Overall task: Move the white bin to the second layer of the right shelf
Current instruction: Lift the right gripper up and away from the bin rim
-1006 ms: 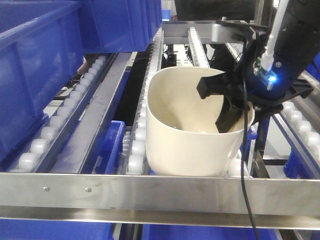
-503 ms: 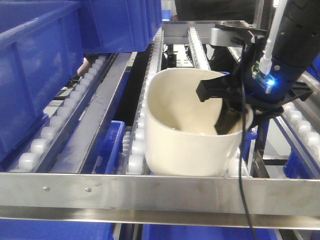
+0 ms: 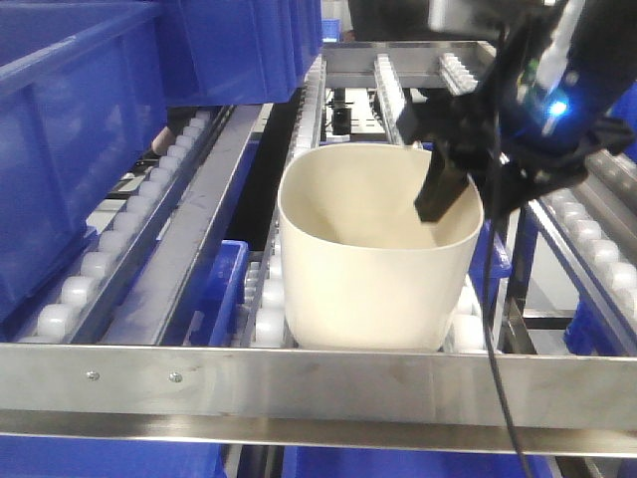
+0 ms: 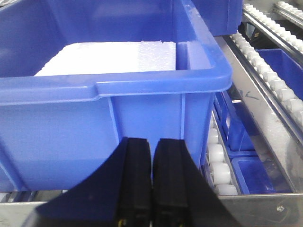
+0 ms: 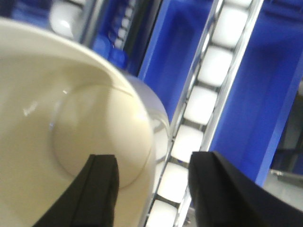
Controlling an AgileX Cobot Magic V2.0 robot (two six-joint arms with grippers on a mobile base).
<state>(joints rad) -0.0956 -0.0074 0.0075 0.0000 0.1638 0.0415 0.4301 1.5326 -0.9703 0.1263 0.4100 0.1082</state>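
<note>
The white bin (image 3: 373,269) stands upright on the roller rails of the right shelf second layer (image 3: 271,296), just behind the flat steel front bar (image 3: 318,383). My right gripper (image 3: 468,194) hovers over the bin's right rim. In the right wrist view this gripper (image 5: 154,163) is open and straddles the bin's wall (image 5: 142,137), one finger over the inside and one over the rollers (image 5: 201,106), with gaps on both sides. My left gripper (image 4: 151,179) is shut on nothing, facing a blue crate (image 4: 109,90).
Large blue crates (image 3: 90,110) sit on the left lane, one holding white foam (image 4: 109,56). More blue crates (image 3: 224,279) lie on the level below. A steel rail with rollers (image 3: 597,249) runs on the right. A black cable (image 3: 493,329) hangs from the right arm.
The right gripper has let go of the bin's right rim, opened and risen. The bin has settled level on the rollers, shifted slightly left and toward the front bar.
</note>
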